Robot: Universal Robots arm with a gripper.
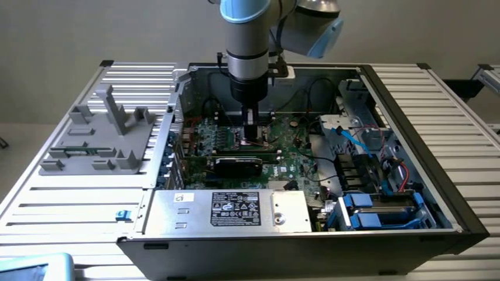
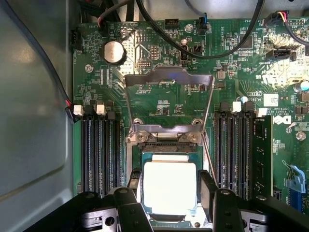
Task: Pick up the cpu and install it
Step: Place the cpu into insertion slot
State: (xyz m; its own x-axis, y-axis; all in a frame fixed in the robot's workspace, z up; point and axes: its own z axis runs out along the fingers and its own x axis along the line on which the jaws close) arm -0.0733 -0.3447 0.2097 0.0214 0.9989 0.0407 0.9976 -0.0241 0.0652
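1. The cpu point(image 2: 170, 187) is a small, flat, square chip with a pale, shiny silver-beige metal top that catches the light and a thin darker rim.
2. It lies level, top face up, with its edges square to the socket frame point(image 2: 146, 159) around it.
3. It sits over the socket opening on the motherboard point(image 2: 159, 104), inside the computer case, just below the raised metal load plate point(image 2: 169, 79).
4. The jaws stand close against two opposite edges of it; whether it is fully seated or just above the socket cannot be told.
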